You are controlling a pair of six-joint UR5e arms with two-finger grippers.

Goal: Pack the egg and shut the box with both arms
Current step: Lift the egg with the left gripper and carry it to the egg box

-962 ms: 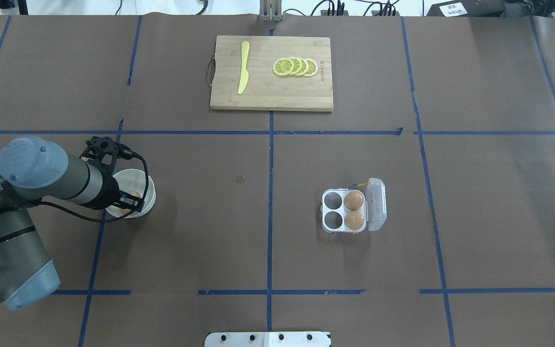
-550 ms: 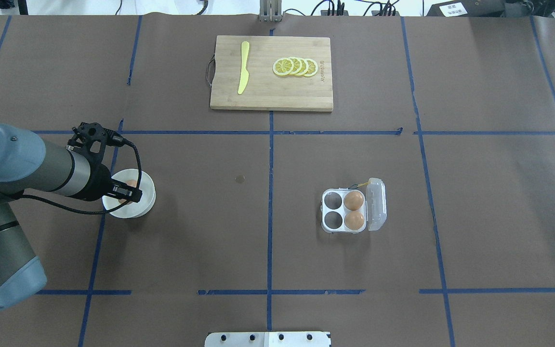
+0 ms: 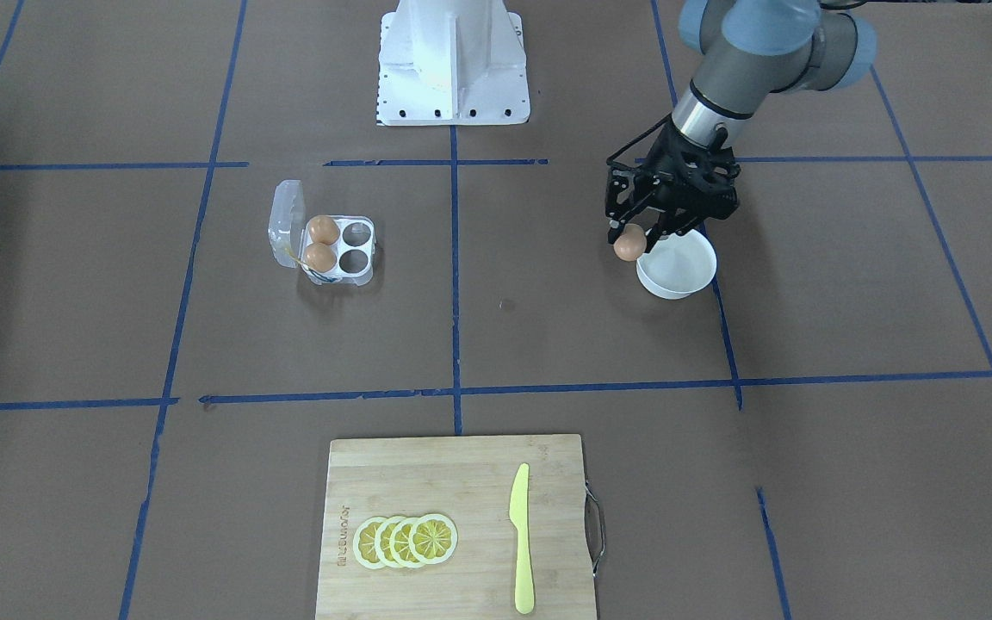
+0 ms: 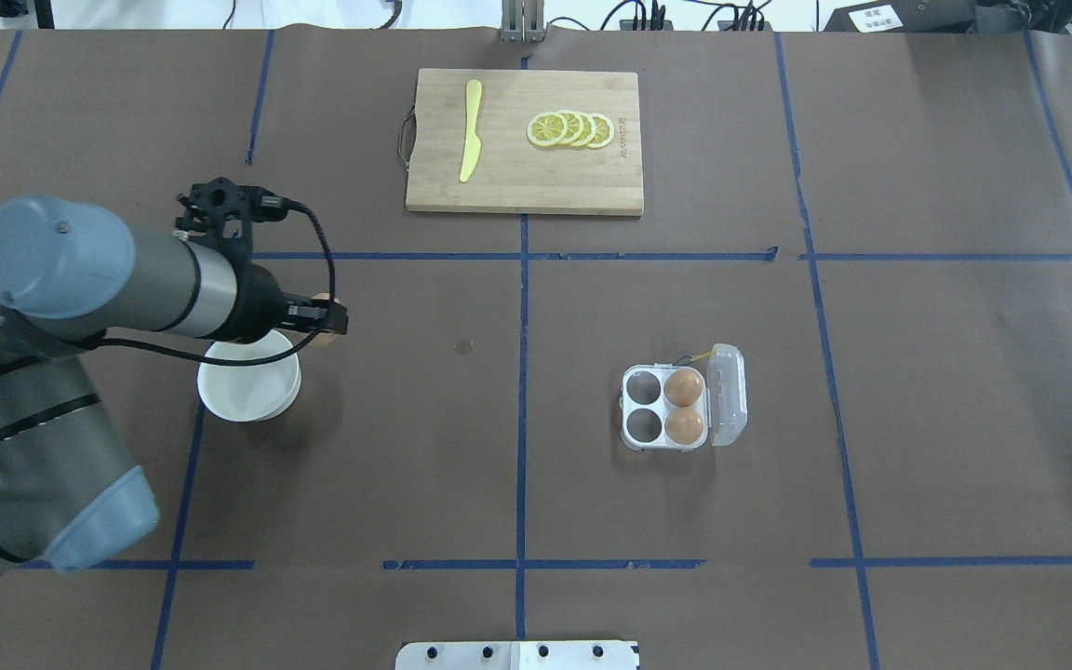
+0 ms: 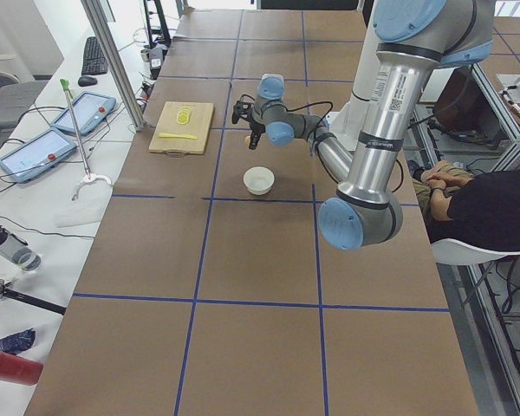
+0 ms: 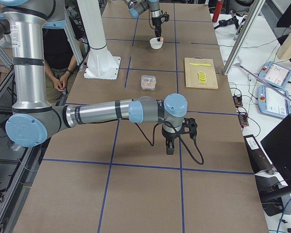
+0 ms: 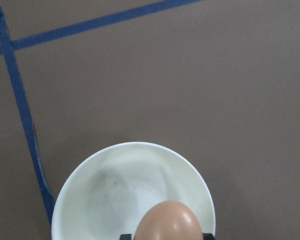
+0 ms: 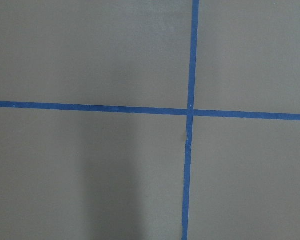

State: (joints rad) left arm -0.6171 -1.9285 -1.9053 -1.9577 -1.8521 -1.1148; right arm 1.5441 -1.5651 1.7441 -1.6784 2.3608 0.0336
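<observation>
My left gripper is shut on an orange-brown egg and holds it above the rim of the white bowl. In the left wrist view the egg sits between my fingers over the empty bowl. In the overhead view the left gripper is just past the bowl. The clear box stands open at centre right, lid tipped back, with two eggs in the cups next to the lid. My right gripper shows only in the exterior right view; I cannot tell its state.
A wooden cutting board with lemon slices and a yellow knife lies at the far side. The white pedestal stands at the robot's edge. A small round spot marks the table between bowl and box.
My left gripper has lifted the egg out of the bowl and moved it away from the robot and toward the table's middle. The bowl is now empty.
</observation>
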